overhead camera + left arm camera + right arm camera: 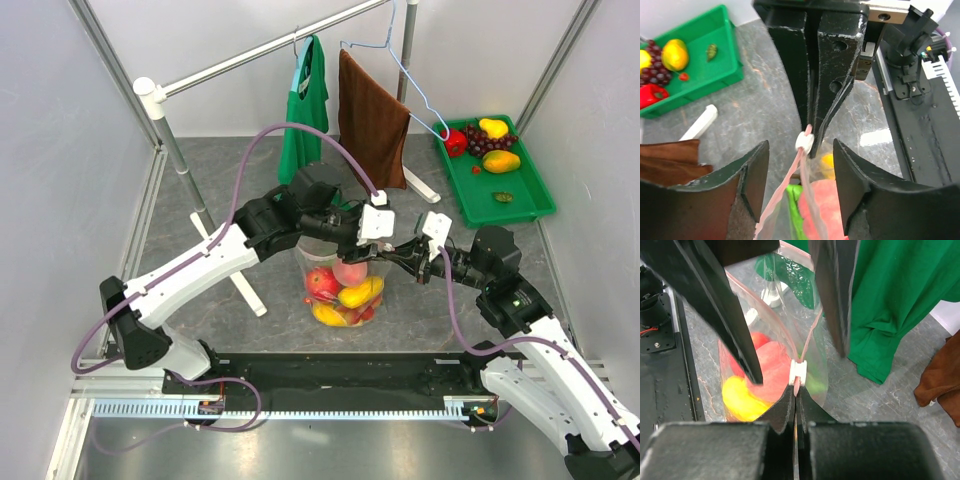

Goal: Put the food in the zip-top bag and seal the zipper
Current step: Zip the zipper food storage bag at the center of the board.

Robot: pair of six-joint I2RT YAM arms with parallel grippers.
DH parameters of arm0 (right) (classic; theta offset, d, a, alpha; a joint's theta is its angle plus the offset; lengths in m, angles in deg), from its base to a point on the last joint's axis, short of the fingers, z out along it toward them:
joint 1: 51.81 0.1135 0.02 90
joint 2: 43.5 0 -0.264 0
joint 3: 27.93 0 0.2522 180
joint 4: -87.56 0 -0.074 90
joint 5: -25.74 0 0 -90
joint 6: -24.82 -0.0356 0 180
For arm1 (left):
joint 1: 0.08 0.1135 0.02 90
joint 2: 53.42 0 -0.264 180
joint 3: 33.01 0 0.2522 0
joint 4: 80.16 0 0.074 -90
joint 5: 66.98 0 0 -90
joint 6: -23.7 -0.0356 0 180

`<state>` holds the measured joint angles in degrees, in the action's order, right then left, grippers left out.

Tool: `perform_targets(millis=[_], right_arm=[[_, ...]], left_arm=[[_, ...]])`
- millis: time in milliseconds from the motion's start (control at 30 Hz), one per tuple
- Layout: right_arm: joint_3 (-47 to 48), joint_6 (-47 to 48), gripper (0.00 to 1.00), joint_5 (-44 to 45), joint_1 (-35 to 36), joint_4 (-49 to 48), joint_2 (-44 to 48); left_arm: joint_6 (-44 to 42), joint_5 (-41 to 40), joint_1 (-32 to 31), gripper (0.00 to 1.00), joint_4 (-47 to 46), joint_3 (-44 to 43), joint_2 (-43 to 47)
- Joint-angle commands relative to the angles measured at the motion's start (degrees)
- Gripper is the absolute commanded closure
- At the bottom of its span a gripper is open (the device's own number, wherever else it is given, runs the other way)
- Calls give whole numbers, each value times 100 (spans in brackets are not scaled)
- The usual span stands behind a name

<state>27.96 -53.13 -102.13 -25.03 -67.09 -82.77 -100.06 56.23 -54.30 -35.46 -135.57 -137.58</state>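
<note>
The zip-top bag (308, 262) stands upright, the food (322, 281) inside. At its top the right gripper (796, 389) is clenched on the zipper (811, 335) beside the white slider (798, 371); the left gripper (800, 150) is released, astride it. Far behind the bag, a green tray (530, 190) holds grapes (487, 142).

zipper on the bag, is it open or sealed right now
Open: beyond the white slider the zipper splits into two pink strips that spread apart.

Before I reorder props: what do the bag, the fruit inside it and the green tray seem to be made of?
Bag: thin clear plastic film, glossy; it wrinkles and the fruit shows through. Fruit: probably hard plastic; shiny highlights. Tray: likely moulded plastic, smooth, evenly green.
</note>
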Motion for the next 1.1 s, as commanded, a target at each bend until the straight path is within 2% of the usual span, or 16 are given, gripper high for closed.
perform_targets(millis=[0,67,200,300,400,600,800,1067], right_arm=[[164,165,100,-98,-7,-210,86],[173,183,100,-89,-7,-184,112],[173,175,100,-89,2,-140,147],[190,104,100,-28,-7,-140,147],[190,95,100,69,2,-131,252],[155,130,100,113,-7,-17,384],[155,192,100,139,-7,18,481],[173,280,100,420,-7,211,639]], left_arm=[[-96,186,-80,42,-114,-279,-153],[-78,212,-89,53,-106,-305,-171],[-78,230,-89,62,-114,-288,-153],[-148,142,-80,78,-18,-261,-145],[-192,-33,-54,86,96,-148,-49],[-193,-130,218,96,132,195,251],[-315,-289,464,97,377,424,558],[-737,-455,1220,97,983,626,1094]])
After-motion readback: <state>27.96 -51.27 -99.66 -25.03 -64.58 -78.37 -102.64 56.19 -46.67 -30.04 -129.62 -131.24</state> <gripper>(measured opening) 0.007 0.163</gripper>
